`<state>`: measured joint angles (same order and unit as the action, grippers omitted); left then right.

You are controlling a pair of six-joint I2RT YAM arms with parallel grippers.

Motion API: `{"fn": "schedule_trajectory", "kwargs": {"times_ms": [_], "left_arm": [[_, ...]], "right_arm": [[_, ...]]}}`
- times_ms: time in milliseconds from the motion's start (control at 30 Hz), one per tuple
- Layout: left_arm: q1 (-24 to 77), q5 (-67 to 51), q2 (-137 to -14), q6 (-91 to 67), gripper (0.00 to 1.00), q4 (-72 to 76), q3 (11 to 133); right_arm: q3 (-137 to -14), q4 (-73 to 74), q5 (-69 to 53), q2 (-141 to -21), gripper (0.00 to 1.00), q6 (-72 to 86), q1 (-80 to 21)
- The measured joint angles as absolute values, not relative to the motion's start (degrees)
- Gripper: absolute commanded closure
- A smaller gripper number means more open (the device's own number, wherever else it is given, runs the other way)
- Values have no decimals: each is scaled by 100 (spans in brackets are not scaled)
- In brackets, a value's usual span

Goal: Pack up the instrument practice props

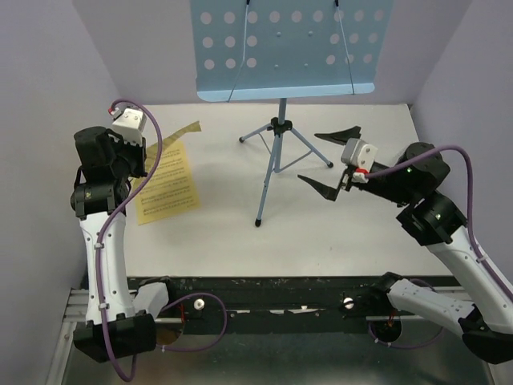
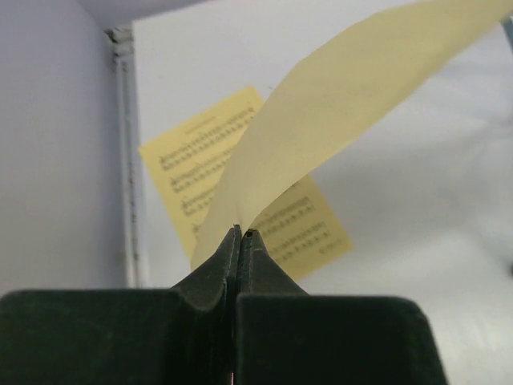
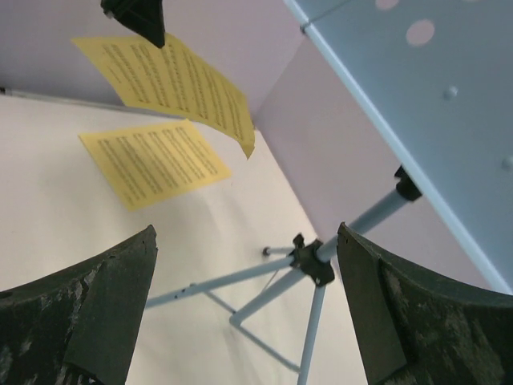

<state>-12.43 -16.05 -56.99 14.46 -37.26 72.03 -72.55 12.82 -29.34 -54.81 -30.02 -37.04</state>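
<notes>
1. The left gripper (image 2: 241, 234) has its jaws pressed together on one long edge of a thin yellow sheet-music page (image 2: 337, 104), held in the air over the far left of the white table (image 1: 321, 233). The page is light and limp. It bows under its own weight, so an edge pinch is enough. Its long axis runs across the fingers, up and to the right.

2. Below it, a second yellow sheet-music page (image 1: 167, 184) lies flat on the left of the table, long axis near to far and slightly skewed. With no edge raised, I judge it awkward to grasp — a corner would need lifting or sliding first.

3. The light-blue metal music stand (image 1: 292, 60) is upright at the middle far side. Its post is vertical, its hole-punched desk spans left to right, and its thin tripod legs are splayed. It is stiff but probably top-heavy — the post just above the leg hub looks like the safest hold.

4. The right gripper (image 3: 244, 233) is spread wide and holds nothing. It sits just right of the tripod, pointing left toward it.
</notes>
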Motion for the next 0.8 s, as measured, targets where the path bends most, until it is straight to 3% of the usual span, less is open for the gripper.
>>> {"fn": "schedule_trajectory", "kwargs": {"times_ms": [367, 567, 800], "left_arm": [[-1251, -3872, -6663, -1253, 100, -3660, 7122], [-1559, -3946, -7430, -2484, 100, -3041, 7076], [-1876, -3632, -7721, -2637, 100, -2567, 6278]], "right_arm": [[-6171, 2001, -1684, -5264, 0, -2853, -3704], [-6158, 2265, -1481, -5406, 0, -2950, -3704], [-6145, 2440, -1330, -5404, 0, -2956, -3704]]}}
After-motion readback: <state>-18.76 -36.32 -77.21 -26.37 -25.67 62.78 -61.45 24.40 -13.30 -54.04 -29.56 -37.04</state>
